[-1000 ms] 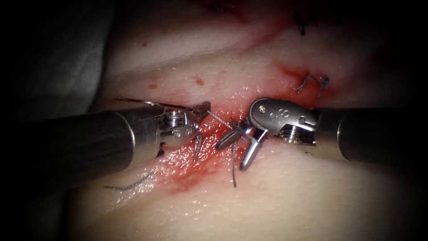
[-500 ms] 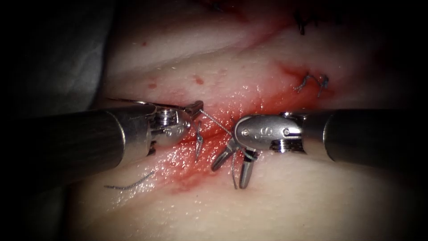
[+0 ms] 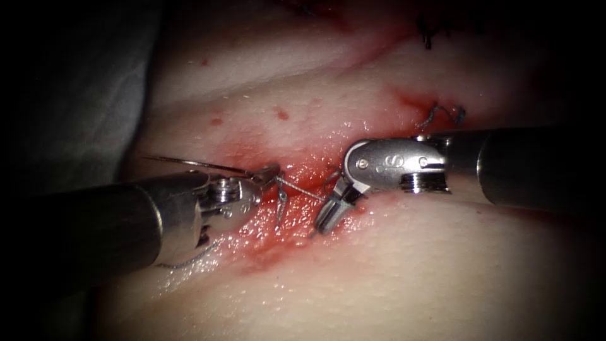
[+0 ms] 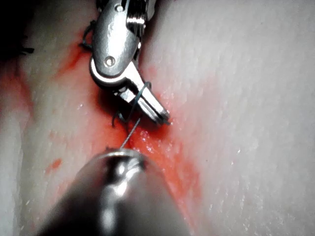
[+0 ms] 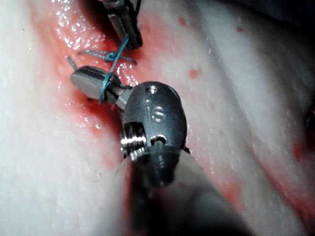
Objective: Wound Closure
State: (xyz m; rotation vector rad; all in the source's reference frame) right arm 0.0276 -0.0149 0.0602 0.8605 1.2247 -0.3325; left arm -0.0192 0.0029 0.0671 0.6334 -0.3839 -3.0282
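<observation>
Since a second ago the right pincer (image 3: 328, 211) has closed: its jaws were spread over the cut with thread between them, and now they lie together, clamped on the thread (image 3: 300, 189), turns of it wound round the jaws. The left pincer (image 3: 268, 173) has drifted down and a little leftward.

Left of the cut: left pincer shut on the needle (image 3: 189, 163), gripped near its thread end, the curve trailing leftward over the tissue (image 3: 404, 271), not in it. A loose piece of thread (image 3: 189, 260) lies just below the shaft.

Across the cut: a taut strand runs from the left pincer's tip to the right pincer. A knotted stitch with short cut ends lies beside it over red fluid (image 3: 271, 243).

Right side, farther up the cut: cut ends (image 3: 442, 115) of an earlier stitch.

Step, by my reading: tying a knot, a wrap round the right pincer with the strand in its grip. Next calls for even, opposed tension along the strand, no lifting of the tissue edges.
</observation>
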